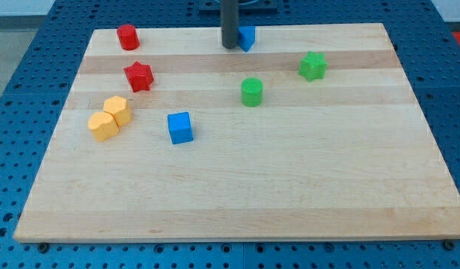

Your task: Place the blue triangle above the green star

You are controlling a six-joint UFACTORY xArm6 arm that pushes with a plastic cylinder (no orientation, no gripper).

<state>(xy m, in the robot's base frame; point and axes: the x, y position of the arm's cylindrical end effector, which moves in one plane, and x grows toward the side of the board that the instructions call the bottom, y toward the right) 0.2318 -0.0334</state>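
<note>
So the near half of the table (237,202) is just bare wood, nothing sitting along the bottom edge or in either bottom corner. First thing you hit going up is the blue cube (180,127), left of centre. Just left of that, toward the left edge, are two yellow blocks touching each other: the nearer yellow block (103,126) and the farther yellow block (117,110). Can't really make out their shapes, kind of rounded or faceted.

Further back, near the middle, is the green cylinder (251,92), and over on the left the red star (138,75). The green star (313,66) sits toward the right edge, a bit farther back than the cylinder.

Up by the top-left corner there's a red cylinder (127,36). At the top edge, around centre, is the blue triangle (247,36), and it's mostly visible: the dark rod stands right in front of its left side, but a good part of the blue shows on the right. My tip (230,47) is touching or just beside it on its left. The rod is cut off by the top of the view.

Count: two blue, two yellow, two green, two red, eight total.

End effector is only a plain rod, so I can't tell any spread or pinch state.
</note>
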